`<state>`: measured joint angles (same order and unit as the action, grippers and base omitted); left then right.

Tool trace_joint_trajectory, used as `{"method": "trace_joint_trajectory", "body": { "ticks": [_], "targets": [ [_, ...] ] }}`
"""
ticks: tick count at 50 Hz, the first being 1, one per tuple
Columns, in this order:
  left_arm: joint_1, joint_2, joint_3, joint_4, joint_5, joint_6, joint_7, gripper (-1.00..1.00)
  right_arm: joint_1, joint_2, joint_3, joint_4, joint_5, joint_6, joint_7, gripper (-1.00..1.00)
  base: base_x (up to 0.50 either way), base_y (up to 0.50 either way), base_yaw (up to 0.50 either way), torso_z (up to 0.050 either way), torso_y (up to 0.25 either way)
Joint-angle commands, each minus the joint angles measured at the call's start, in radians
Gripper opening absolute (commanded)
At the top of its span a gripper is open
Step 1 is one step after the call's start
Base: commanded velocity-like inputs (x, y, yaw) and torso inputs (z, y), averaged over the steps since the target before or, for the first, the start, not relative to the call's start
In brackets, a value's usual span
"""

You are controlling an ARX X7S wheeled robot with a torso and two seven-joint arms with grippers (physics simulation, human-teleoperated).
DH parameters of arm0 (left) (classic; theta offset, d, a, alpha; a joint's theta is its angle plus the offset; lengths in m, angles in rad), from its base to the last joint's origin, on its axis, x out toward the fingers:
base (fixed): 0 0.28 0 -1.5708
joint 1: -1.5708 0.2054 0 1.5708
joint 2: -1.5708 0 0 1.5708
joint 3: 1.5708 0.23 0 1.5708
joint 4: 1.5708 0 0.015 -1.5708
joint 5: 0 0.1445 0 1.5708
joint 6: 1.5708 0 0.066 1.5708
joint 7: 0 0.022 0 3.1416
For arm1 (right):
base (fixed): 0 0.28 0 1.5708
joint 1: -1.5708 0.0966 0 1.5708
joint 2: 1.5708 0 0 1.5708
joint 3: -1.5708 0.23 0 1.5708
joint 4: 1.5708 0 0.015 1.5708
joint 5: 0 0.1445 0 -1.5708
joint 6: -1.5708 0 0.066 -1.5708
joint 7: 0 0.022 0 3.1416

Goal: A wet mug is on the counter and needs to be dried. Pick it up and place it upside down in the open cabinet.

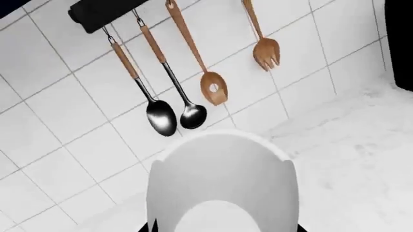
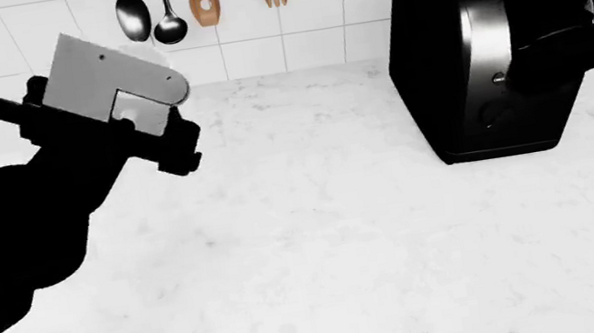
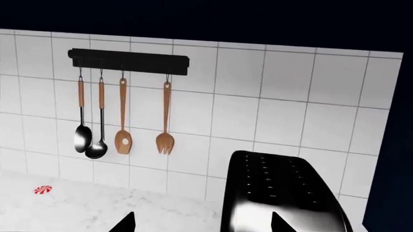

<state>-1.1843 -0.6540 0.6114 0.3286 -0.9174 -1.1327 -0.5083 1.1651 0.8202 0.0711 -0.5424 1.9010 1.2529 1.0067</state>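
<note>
Two claws in view, both readable. The left claw (image 2: pixel 126 86) is hovering above the bench (image 2: pixel 321 242), lifted clear of the marble, and pointing toward the tiled wall (image 2: pixel 251 19). In the left wrist view a broad grey-white rounded shape is showing between two dark fingertips. The fingertips just show, one on each side of it, so they are apart.

That grey-white shape is the mug. It is up off the bench with the left claw and touching it. Whether it is being clamped, and which way up it is, cannot be told.

Beyond the left claw, four utensils are hanging on the wall from a black rail (image 1: pixel 103 14): two dark metal spoons (image 1: pixel 161 116), a slotted wooden spoon (image 1: pixel 213 89) and a wooden fork (image 1: pixel 266 52).

The right claw (image 3: pixel 201 223) is showing two dark fingertips (image 3: pixel 125 223) standing well apart with nothing between them. It is sitting right by the black toaster (image 2: pixel 481 59), with the toaster's slotted top just ahead of it. In the head view the right arm (image 2: pixel 569 51) is overlapping the toaster's side. A red-and-white candy (image 3: pixel 43 189) is lying on the bench, well away from the right claw on the rail side. The left claw is well apart from the toaster.
</note>
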Motion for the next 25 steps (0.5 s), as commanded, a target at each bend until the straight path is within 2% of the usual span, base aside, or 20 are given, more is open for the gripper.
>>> {"method": "trace_joint_trajectory", "body": {
  "ticks": [1, 6, 13, 20, 25],
  "targets": [
    [-0.37, -0.149, 0.367, 0.2, 0.33, -0.007, 0.167, -1.0, 0.144, 0.011, -0.078, 0.142, -0.031, 0.058, -0.083, 1.0, 0.0, 0.0, 0.0, 0.0, 0.0],
    [-0.493, -0.19, 0.624, 0.26, 0.565, 0.059, 0.245, -1.0, 0.187, 0.022, -0.09, 0.179, -0.055, 0.091, -0.15, 1.0, 0.0, 0.0, 0.0, 0.0, 0.0],
    [-0.637, -0.226, 0.915, 0.318, 0.862, 0.13, 0.304, -1.0, 0.219, 0.045, -0.111, 0.26, -0.114, 0.145, -0.277, 1.0, 0.0, 0.0, 0.0, 0.0, 0.001],
    [-0.759, -0.256, 1.124, 0.317, 1.12, 0.21, 0.339, -1.0, 0.286, 0.042, -0.144, 0.341, -0.015, 0.185, -0.382, 1.0, 0.0, 0.0, 0.0, 0.0, 0.0],
    [-0.794, -0.27, 1.154, 0.28, 1.166, 0.247, 0.355, -1.0, 0.325, 0.044, -0.157, 0.364, -0.024, 0.253, -0.523, 1.0, 0.0, 0.0, 0.0, 0.0, 0.0]
  ]
}}
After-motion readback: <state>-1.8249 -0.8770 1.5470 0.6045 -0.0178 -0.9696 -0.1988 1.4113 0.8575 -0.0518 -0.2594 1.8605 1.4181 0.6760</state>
